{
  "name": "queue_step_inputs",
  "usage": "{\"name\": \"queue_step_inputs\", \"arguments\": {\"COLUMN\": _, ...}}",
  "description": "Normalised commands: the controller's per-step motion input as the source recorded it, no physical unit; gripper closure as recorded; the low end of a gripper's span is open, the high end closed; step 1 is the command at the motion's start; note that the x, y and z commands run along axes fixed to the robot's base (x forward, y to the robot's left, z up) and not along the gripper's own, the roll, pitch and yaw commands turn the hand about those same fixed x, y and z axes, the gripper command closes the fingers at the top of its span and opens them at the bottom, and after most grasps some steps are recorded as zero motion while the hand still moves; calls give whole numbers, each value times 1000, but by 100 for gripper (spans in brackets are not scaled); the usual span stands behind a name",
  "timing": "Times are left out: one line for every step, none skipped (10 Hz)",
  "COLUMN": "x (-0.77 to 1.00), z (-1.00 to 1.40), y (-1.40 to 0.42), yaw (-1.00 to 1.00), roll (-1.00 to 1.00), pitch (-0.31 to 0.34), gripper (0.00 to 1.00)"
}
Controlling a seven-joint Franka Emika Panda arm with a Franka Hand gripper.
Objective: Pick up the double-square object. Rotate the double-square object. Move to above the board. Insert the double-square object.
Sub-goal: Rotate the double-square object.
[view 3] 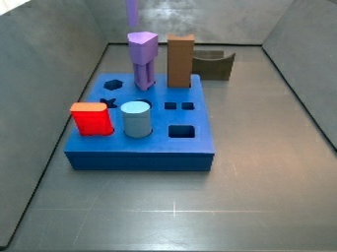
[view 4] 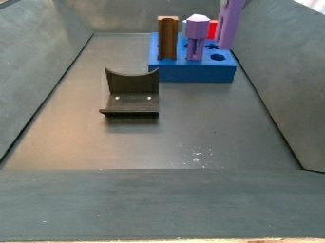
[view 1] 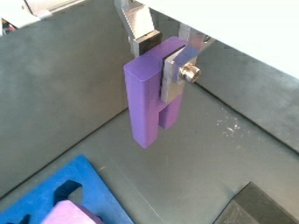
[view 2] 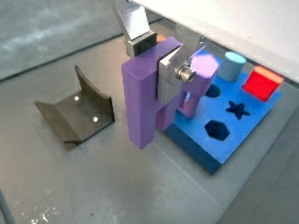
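My gripper point(view 1: 162, 54) is shut on the double-square object point(view 1: 149, 103), a purple grooved block that hangs upright from the fingers in both wrist views point(view 2: 145, 98). It is lifted clear of the floor, next to the blue board point(view 2: 229, 133), on the side toward the fixture. In both side views only the block's lower part shows at the top edge point(view 3: 133, 14) point(view 4: 233, 21); the gripper itself is out of frame there. The board point(view 3: 138, 138) has several shaped holes in its top.
On the board stand a purple pointed prism point(view 3: 142, 59), a tall brown block point(view 3: 180, 61), a red cube point(view 3: 93, 119) and a light-blue cylinder point(view 3: 136, 119). The dark fixture point(view 4: 129, 95) stands on the grey floor beside the board. Grey walls enclose the floor.
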Motion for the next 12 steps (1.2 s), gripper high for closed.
{"name": "queue_step_inputs", "arguments": {"x": 15, "z": -1000, "y": 0, "yaw": -5, "roll": -7, "pitch": -58, "gripper": 100}}
{"name": "queue_step_inputs", "arguments": {"x": 16, "z": -1000, "y": -1, "yaw": -8, "roll": -14, "pitch": -71, "gripper": 100}}
{"name": "queue_step_inputs", "arguments": {"x": 16, "z": -1000, "y": -2, "yaw": -8, "roll": -21, "pitch": -70, "gripper": 100}}
{"name": "queue_step_inputs", "arguments": {"x": 23, "z": -1000, "y": -4, "yaw": -8, "roll": -37, "pitch": -64, "gripper": 100}}
{"name": "queue_step_inputs", "arguments": {"x": 25, "z": -1000, "y": -5, "yaw": -9, "roll": -43, "pitch": -62, "gripper": 100}}
{"name": "queue_step_inputs", "arguments": {"x": 28, "z": -1000, "y": -6, "yaw": -8, "roll": -55, "pitch": -64, "gripper": 100}}
{"name": "queue_step_inputs", "arguments": {"x": 28, "z": -1000, "y": -7, "yaw": -9, "roll": -64, "pitch": -67, "gripper": 100}}
{"name": "queue_step_inputs", "arguments": {"x": 32, "z": -1000, "y": -9, "yaw": -10, "roll": -74, "pitch": -72, "gripper": 100}}
{"name": "queue_step_inputs", "arguments": {"x": 33, "z": -1000, "y": -9, "yaw": -10, "roll": -79, "pitch": -71, "gripper": 100}}
{"name": "queue_step_inputs", "arguments": {"x": 33, "z": -1000, "y": -9, "yaw": -9, "roll": -89, "pitch": -76, "gripper": 100}}
{"name": "queue_step_inputs", "arguments": {"x": 34, "z": -975, "y": -10, "yaw": -9, "roll": -96, "pitch": -80, "gripper": 100}}
{"name": "queue_step_inputs", "arguments": {"x": 30, "z": -854, "y": -9, "yaw": -9, "roll": -103, "pitch": -80, "gripper": 100}}
